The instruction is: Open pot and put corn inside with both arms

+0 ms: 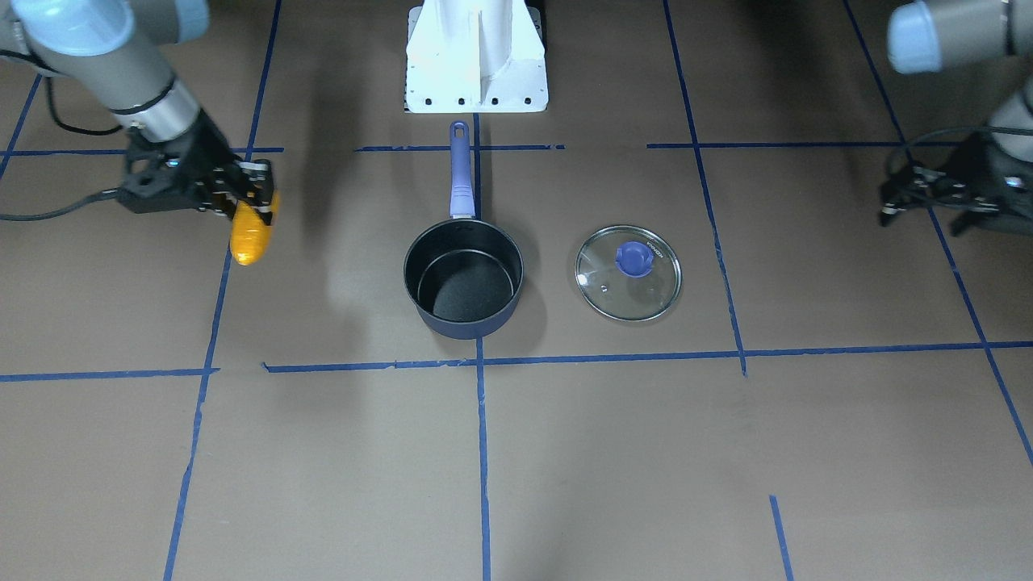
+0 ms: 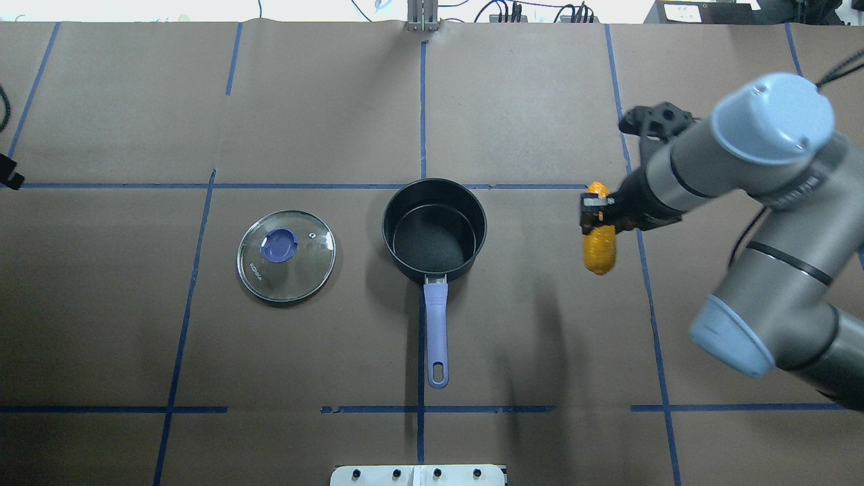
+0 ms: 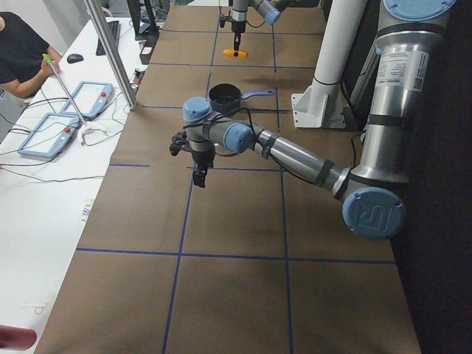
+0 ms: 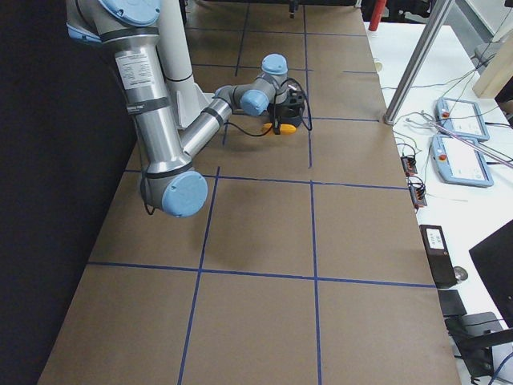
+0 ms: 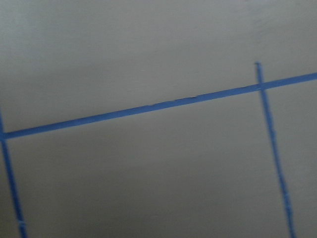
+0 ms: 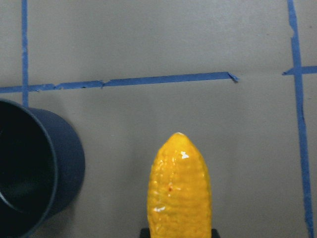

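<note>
The pot [image 1: 464, 325] stands open and empty at the table's middle, and its lavender handle [image 1: 460, 177] points toward the robot base. It also shows in the overhead view [image 2: 434, 183] and the right wrist view [image 6: 59, 163]. My right gripper [image 2: 598, 210] is shut on the corn [image 2: 599, 250] and holds it off the table, to the pot's right in the overhead view. The corn also shows in the front view [image 1: 252, 234] and the right wrist view [image 6: 179, 188]. My left gripper [image 1: 896, 202] hovers far out on the left side with nothing in it; it is wide open.
The round glass lid [image 2: 297, 271] with a blue knob lies flat on the brown paper to the pot's left in the overhead view. The white base mount [image 1: 476, 56] stands behind the pot handle. Blue tape lines cross the table. An operator's desk runs along the far side.
</note>
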Motion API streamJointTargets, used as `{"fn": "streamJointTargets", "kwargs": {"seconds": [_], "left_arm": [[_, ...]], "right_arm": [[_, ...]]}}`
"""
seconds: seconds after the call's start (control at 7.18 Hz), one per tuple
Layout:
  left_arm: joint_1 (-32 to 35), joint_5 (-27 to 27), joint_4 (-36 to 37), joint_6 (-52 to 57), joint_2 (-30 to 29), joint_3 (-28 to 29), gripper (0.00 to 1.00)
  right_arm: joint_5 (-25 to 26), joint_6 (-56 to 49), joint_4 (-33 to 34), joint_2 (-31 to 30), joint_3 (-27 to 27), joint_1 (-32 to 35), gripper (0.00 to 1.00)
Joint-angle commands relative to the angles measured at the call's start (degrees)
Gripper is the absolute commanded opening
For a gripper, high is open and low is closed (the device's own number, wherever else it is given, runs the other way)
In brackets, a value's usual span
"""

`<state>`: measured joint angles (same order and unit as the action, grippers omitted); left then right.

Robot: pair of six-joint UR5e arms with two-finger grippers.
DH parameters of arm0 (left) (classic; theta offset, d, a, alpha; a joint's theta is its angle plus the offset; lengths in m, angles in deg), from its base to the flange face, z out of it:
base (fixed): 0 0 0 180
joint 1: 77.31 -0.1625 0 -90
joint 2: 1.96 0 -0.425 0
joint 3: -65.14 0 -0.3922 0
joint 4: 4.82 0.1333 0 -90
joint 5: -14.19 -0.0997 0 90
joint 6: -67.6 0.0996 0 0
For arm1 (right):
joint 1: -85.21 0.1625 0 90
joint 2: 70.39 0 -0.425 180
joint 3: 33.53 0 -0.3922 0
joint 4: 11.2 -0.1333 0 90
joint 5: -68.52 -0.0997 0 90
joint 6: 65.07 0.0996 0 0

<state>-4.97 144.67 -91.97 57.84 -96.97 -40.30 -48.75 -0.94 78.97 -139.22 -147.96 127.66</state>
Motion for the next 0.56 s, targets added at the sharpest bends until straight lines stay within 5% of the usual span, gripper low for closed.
{"fn": "streamJointTargets", "kwargs": {"seconds": [0.0,0.42], "left_arm": [[4.5,0.3,0.1,8.4,0.2,4.2,1.00],[6.9,0.3,0.1,13.3,0.2,6.8,1.00]], "right_arm": [[0.8,5.0,6.6,13.1,7.1,-3.1,0.05],[5.7,8.3,6.5,21.4,15.9,-7.9,0.07]]}}
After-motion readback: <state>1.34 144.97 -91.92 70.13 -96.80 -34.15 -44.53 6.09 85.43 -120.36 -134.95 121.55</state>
